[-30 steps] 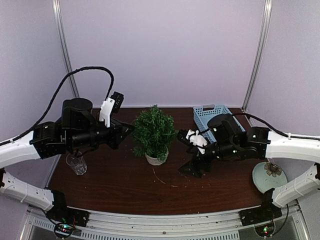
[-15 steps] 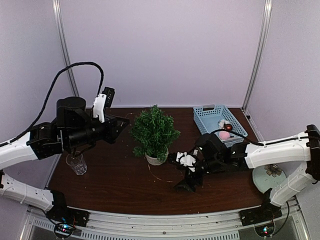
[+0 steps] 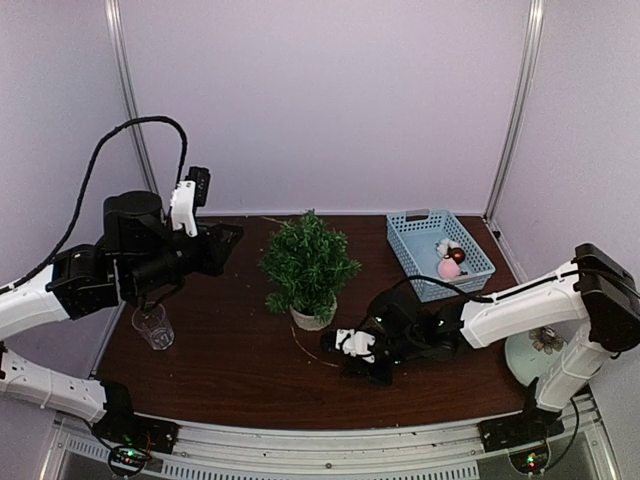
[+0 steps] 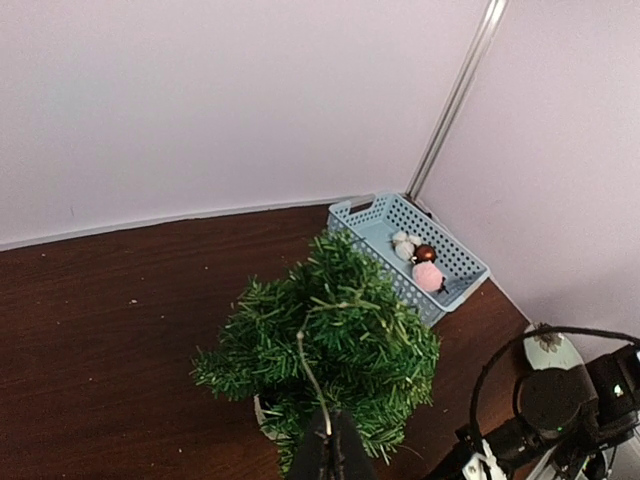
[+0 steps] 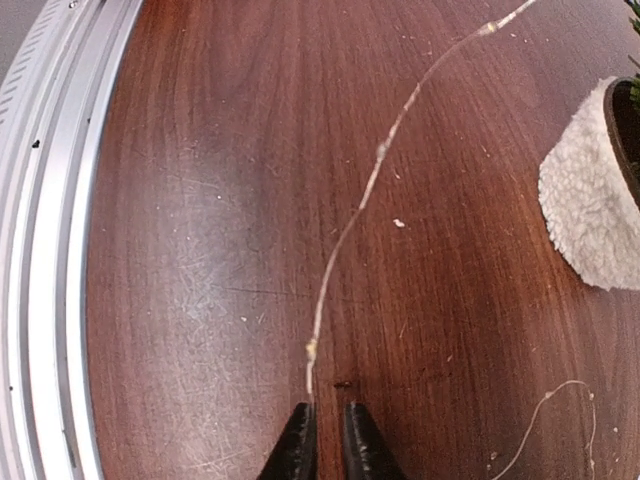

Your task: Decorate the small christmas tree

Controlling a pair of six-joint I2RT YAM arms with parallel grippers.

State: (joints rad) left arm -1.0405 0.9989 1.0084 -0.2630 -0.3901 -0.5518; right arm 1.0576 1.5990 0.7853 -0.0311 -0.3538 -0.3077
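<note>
Pinching a thin wire [image 4: 311, 378], the left gripper [image 4: 330, 435] hangs left of the tree [image 3: 308, 262], which stands at the middle of the table [image 3: 230, 370]. The right gripper [image 5: 325, 425], fingers barely apart, meets the wire down on it; grip unclear.

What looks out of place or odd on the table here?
A thin wire strand trails loose across the table, past the fleecy white pot of the small christmas tree to the right pincer, instead of sitting on the branches. Pale specks litter the wood nearby.
</note>
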